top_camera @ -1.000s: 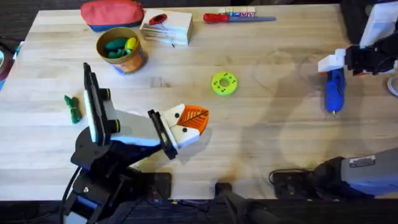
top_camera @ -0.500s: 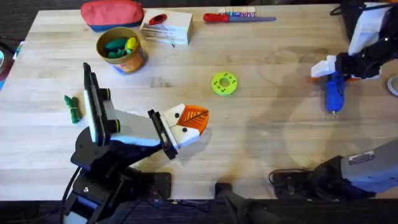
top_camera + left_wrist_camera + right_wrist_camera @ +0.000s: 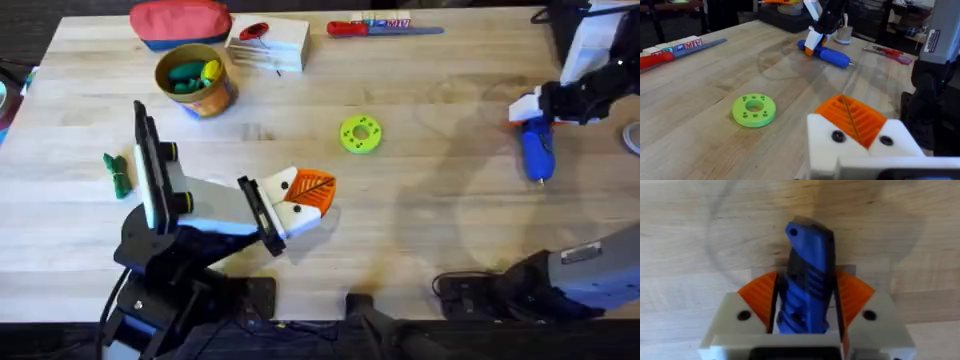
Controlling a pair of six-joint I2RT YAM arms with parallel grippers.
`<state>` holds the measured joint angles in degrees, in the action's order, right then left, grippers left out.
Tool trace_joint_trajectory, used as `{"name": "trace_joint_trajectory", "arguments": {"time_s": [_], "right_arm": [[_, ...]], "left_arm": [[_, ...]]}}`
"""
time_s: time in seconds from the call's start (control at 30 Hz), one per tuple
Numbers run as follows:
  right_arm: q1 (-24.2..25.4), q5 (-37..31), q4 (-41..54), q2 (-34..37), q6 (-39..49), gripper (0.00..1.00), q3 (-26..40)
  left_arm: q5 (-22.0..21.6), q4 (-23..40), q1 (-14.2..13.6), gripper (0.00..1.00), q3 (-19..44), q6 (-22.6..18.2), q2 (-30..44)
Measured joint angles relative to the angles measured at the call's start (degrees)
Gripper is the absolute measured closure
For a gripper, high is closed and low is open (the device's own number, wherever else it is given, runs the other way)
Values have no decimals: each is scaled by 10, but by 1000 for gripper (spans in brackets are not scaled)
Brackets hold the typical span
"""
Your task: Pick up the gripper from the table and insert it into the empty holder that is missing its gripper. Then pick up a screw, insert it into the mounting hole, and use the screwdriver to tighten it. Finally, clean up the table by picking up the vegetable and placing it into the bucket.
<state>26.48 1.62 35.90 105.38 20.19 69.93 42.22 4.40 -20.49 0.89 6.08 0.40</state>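
Gripping the blue screwdriver (image 3: 806, 280) between its orange pads, the right claw (image 3: 535, 108) is in the tightening step, well apart from the green ring (image 3: 360, 134), and next must carry the tool's tip to the mounting screw at the closed left claw (image 3: 300, 205).

Even, bright light; soft shadows.

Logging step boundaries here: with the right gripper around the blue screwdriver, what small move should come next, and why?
Probably close and lift: the right gripper has an orange pad on each side of the screwdriver, which looks to be lying on the table.
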Motion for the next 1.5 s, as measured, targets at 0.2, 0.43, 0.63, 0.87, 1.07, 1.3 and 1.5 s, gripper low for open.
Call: {"name": "trace_joint_trajectory", "arguments": {"time_s": [0.2, 0.43, 0.63, 0.87, 1.07, 1.3, 1.5], "right_arm": [[0, -4, -5, 0, 2, 697, 0], [1, -8, -1, 1, 5, 979, 2], [0, -7, 52, 1, 5, 985, 23], [-1, -7, 79, -2, -31, 986, 84], [-18, -7, 113, -71, -83, 988, 107], [-98, -6, 109, -221, -97, 990, 116], [-150, -5, 126, -329, -100, 993, 117]], "left_arm": [[0, 0, 0, 995, 0, 0, 0], [0, 0, 0, 995, 0, 0, 0], [0, 0, 0, 995, 0, 0, 0], [0, 0, 0, 995, 0, 0, 0], [0, 0, 0, 995, 0, 0, 0], [0, 0, 0, 995, 0, 0, 0], [0, 0, 0, 995, 0, 0, 0]]}}
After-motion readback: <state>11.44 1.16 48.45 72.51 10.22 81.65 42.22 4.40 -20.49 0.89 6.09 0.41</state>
